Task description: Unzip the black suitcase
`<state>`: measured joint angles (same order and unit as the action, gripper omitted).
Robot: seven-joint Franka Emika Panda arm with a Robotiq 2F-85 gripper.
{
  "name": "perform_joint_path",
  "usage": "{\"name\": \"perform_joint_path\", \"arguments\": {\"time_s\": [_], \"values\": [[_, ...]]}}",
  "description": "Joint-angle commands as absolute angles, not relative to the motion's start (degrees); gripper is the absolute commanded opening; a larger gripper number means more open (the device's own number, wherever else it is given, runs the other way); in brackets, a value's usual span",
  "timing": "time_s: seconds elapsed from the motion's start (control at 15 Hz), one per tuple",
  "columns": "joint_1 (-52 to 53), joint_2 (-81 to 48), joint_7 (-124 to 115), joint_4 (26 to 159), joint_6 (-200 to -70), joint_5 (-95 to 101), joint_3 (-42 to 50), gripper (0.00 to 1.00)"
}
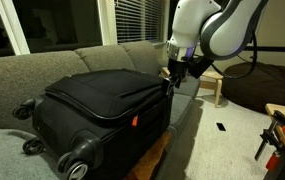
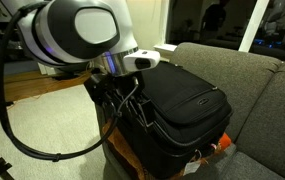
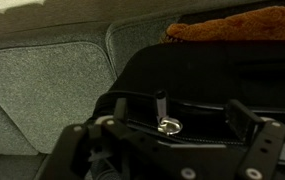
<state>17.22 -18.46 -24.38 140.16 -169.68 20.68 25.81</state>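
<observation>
The black suitcase (image 1: 97, 100) lies flat on a grey couch, with its wheels toward the front and a small red tag (image 1: 135, 121) on its side. It shows in both exterior views (image 2: 187, 105). My gripper (image 1: 170, 72) hangs over the suitcase's far end. In the wrist view the gripper (image 3: 177, 110) is open. Its two fingers stand on either side of a zipper pull (image 3: 166, 118), a black tab with a metal ring on the suitcase edge (image 3: 182, 75). The fingers do not touch the pull.
The grey couch (image 1: 22, 70) carries the suitcase, and its cushions show in the wrist view (image 3: 52, 70). A dark brown beanbag (image 1: 272, 82) sits on the floor beyond the couch. A wooden stool (image 1: 214, 88) stands near the arm. Brown fabric (image 3: 237, 25) lies under the suitcase.
</observation>
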Motion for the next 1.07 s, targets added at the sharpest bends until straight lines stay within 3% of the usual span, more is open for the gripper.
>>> {"name": "perform_joint_path", "arguments": {"time_s": [0.0,0.6,1.0], "values": [[14.19,-18.9,-22.96,141.12,-173.82,18.89,23.67,1.0],[9.38,-18.34,-14.87,145.79,-184.13,9.79,20.67,1.0],[-0.09,-18.25,-6.13,146.74,-187.54,4.5,11.49,1.0]]}}
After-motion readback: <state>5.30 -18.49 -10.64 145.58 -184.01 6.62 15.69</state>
